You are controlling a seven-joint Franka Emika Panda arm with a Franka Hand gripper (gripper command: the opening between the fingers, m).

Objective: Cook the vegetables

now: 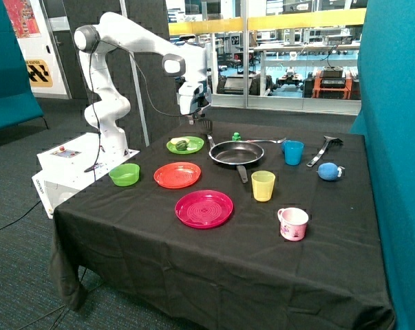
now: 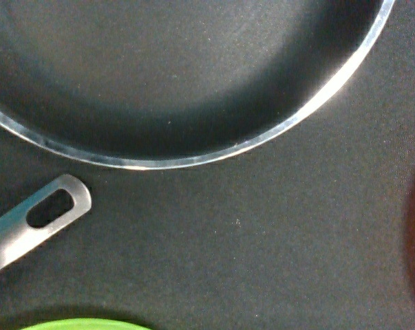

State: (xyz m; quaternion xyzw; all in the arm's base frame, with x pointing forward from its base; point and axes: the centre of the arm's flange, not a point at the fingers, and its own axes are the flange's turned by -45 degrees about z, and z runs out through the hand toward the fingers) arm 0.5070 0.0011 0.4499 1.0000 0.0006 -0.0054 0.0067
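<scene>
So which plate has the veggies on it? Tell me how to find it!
Start at the black frying pan in the middle of the black table. Right beside it, under the robot's hand, sits a small green plate holding the vegetables. The orange plate and the pink plate nearby are bigger and have nothing on them.

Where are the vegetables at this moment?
In the outside view, the vegetables lie on the small green plate, beside the frying pan, below the gripper.
</scene>
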